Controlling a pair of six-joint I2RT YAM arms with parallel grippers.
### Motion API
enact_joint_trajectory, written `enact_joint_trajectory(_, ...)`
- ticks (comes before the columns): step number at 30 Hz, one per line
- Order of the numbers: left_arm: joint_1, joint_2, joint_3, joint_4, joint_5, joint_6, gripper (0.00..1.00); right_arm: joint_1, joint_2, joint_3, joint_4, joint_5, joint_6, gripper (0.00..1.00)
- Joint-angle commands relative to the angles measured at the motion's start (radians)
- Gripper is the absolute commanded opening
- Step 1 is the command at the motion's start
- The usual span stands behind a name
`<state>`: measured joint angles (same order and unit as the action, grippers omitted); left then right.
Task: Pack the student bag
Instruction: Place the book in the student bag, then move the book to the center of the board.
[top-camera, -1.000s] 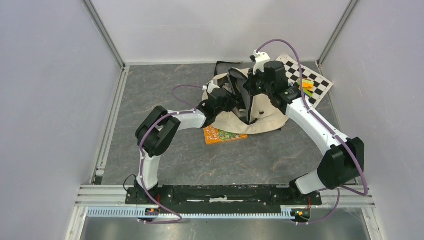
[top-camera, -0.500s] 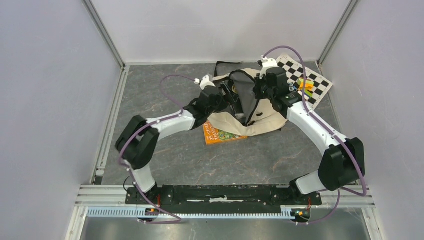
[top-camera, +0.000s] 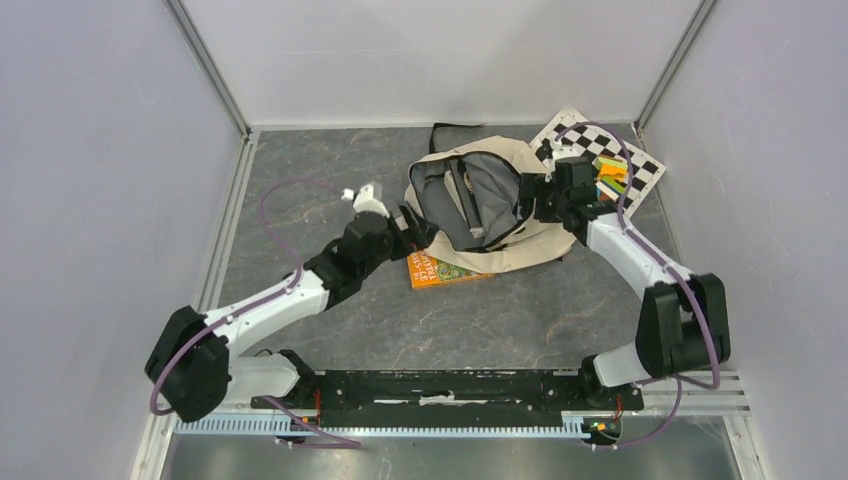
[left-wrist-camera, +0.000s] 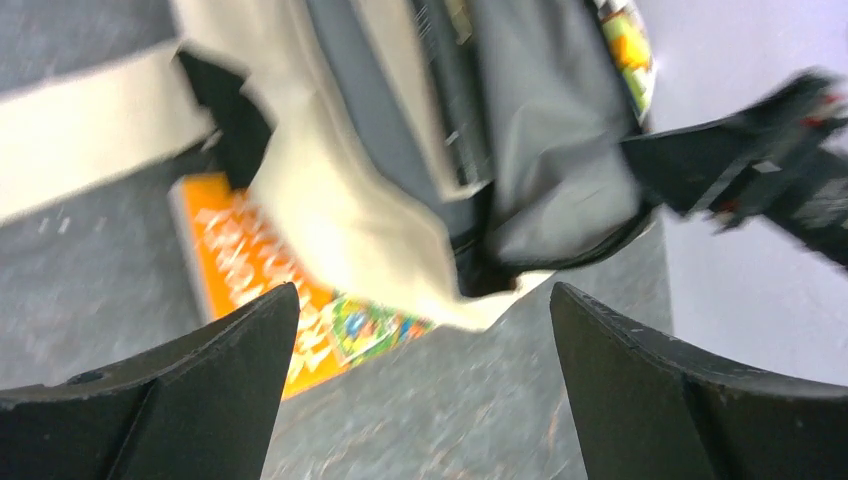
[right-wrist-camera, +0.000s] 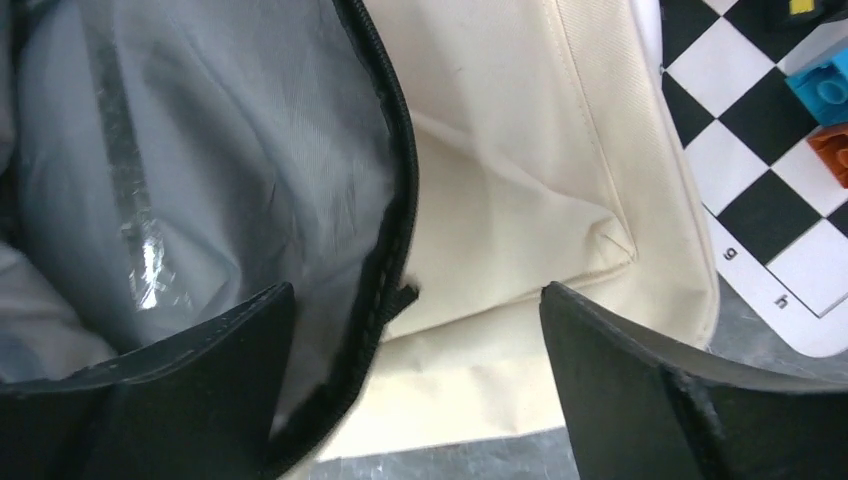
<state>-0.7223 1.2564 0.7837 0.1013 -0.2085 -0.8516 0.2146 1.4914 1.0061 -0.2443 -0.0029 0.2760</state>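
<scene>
- Sits open near the far edge of the bench (top-camera: 330, 170), pinning a book (top-camera: 447, 271): the bag (top-camera: 470, 195).
- Stand wide apart, empty: left pincer (left-wrist-camera: 422, 292), right pincer (right-wrist-camera: 415, 290).
- May sag shut unheld; tugging the book risks dragging it.

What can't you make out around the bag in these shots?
- Orange book: top view, far part hidden under the student bag; left wrist view, lettering blurred.
- Bag's inside: grey lining folds hide any contents, all views.
- Chessboard: top view, partly covered by right arm and bag.
- Coloured blocks: right wrist view, cut off by the edge.
</scene>
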Motion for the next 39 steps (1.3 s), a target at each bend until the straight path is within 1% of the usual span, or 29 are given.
enact_joint_trajectory(1, -0.003, -0.114, -0.167, -0.013, 0.027, -0.119, 1.0, -0.002, -0.178, -0.05, -0.012, -0.034, -0.038, 0.98)
enact_joint_trajectory(4, -0.003, -0.194, -0.273, 0.009, 0.012, -0.167, 1.0, -0.002, -0.303, -0.136, -0.012, -0.077, -0.039, 0.98)
enact_joint_trajectory(9, -0.003, -0.271, -0.365, 0.011, 0.011, -0.193, 1.0, -0.001, -0.511, -0.33, 0.032, -0.226, 0.011, 0.98)
enact_joint_trajectory(14, -0.003, -0.236, -0.404, 0.07, 0.055, -0.206, 1.0, 0.004, -0.653, -0.558, 0.182, -0.411, 0.098, 0.98)
enact_joint_trajectory(17, -0.003, -0.176, -0.412, 0.138, 0.085, -0.223, 1.0, 0.012, -0.683, -0.662, 0.262, -0.438, 0.13, 0.98)
enact_joint_trajectory(22, -0.003, -0.068, -0.414, 0.253, 0.127, -0.25, 1.0, 0.046, -0.632, -0.786, 0.48, -0.468, 0.176, 0.95)
enact_joint_trajectory(26, -0.003, -0.003, -0.415, 0.331, 0.129, -0.241, 0.99, 0.1, -0.547, -0.825, 0.637, -0.452, 0.182, 0.93)
enact_joint_trajectory(29, 0.001, 0.039, -0.388, 0.321, 0.114, -0.211, 0.97, 0.139, -0.474, -0.83, 0.733, -0.435, 0.184, 0.93)
enact_joint_trajectory(31, 0.004, 0.06, -0.378, 0.313, 0.099, -0.205, 0.97, 0.168, -0.421, -0.828, 0.789, -0.42, 0.181, 0.94)
enact_joint_trajectory(35, 0.017, 0.099, -0.376, 0.337, 0.072, -0.193, 1.0, 0.208, -0.321, -0.815, 0.869, -0.378, 0.171, 0.96)
enact_joint_trajectory(39, 0.039, 0.163, -0.366, 0.417, 0.119, -0.19, 1.0, 0.216, -0.247, -0.794, 0.894, -0.35, 0.154, 0.96)
